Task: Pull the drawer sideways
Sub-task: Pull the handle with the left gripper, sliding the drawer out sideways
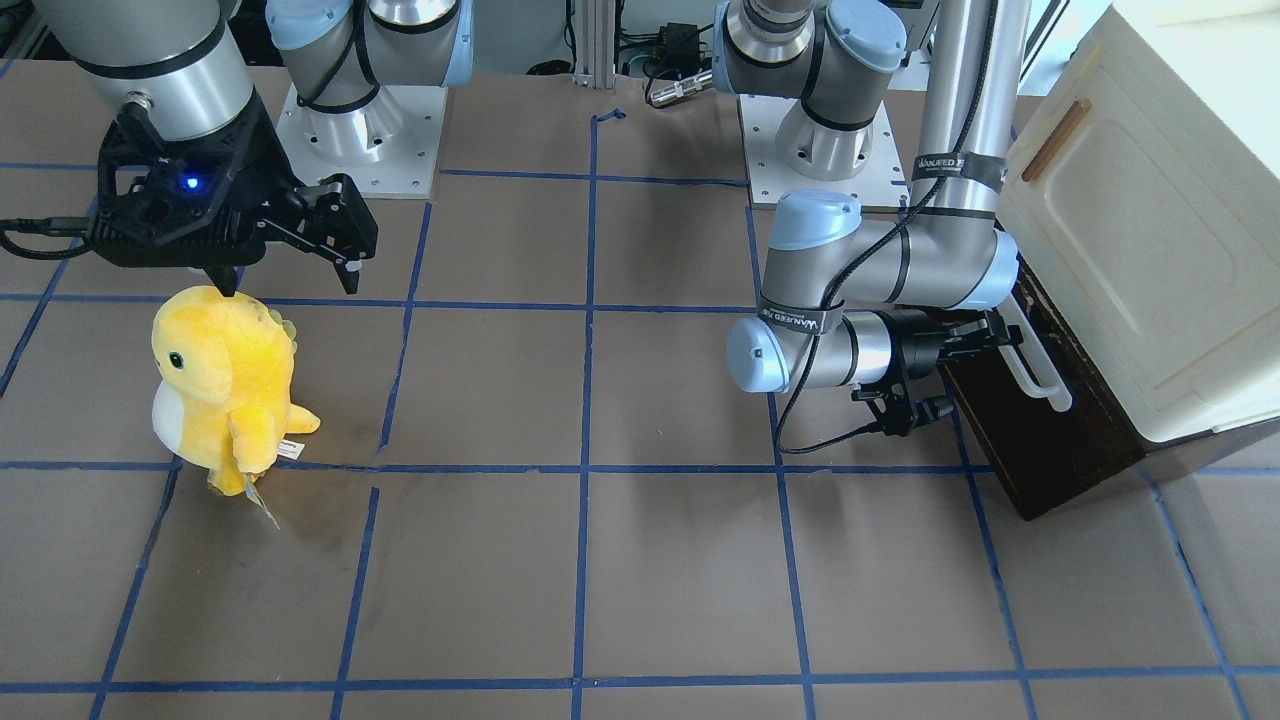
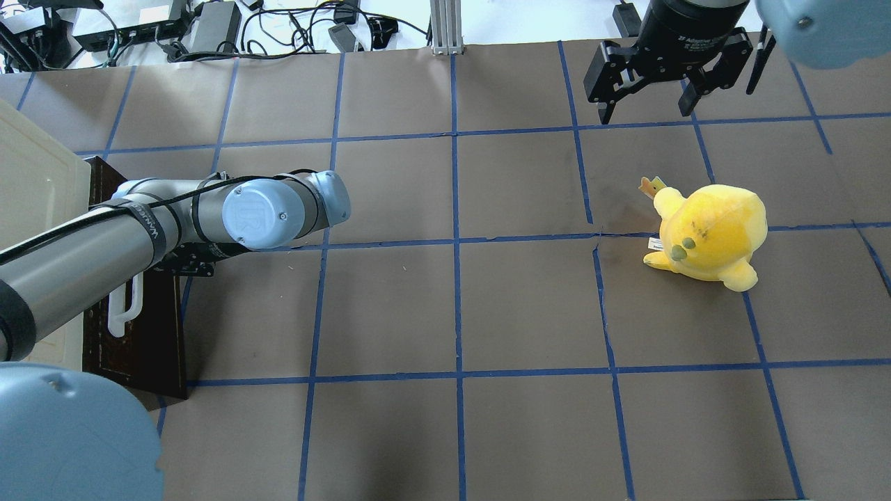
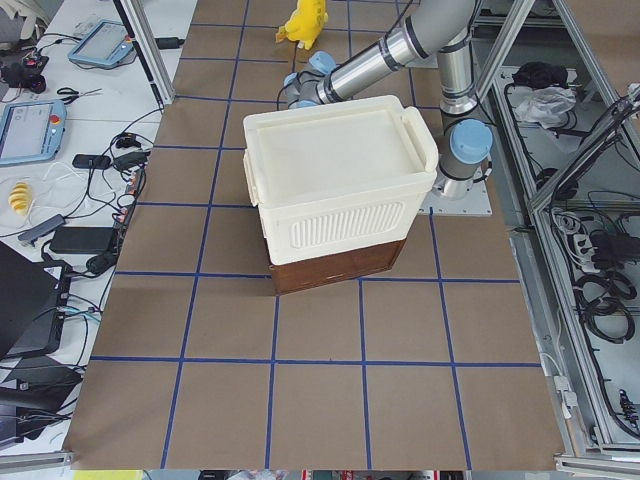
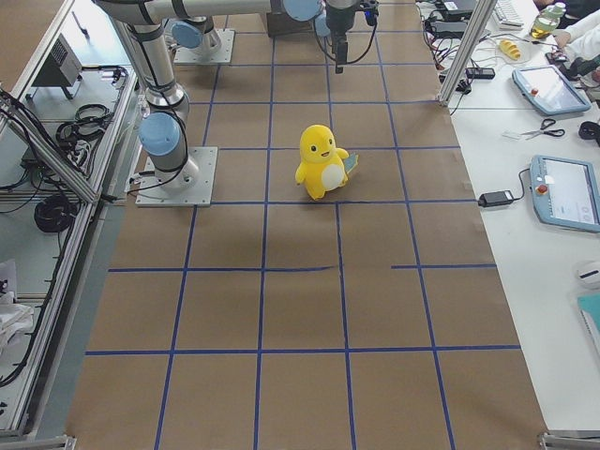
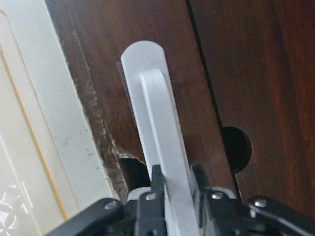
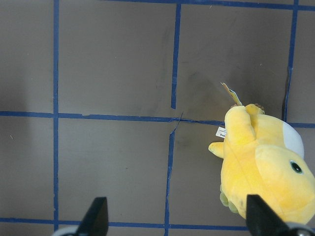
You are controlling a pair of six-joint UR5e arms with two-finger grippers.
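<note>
The left hand (image 5: 177, 179) pinches the handle (image 5: 156, 118) of the drawer (image 5: 231, 73), evidently to draw it out sideways; the right hand (image 2: 645, 111), spread, idles well apart from the drawer.

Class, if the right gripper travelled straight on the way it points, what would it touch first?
Probably the bare table; the yellow plush lies just to one side and might be grazed, depth unclear.

Probably a robotics lab: taped-grid table (image 4: 300, 309), teach pendants (image 4: 565, 192), cables (image 3: 598, 250).
</note>
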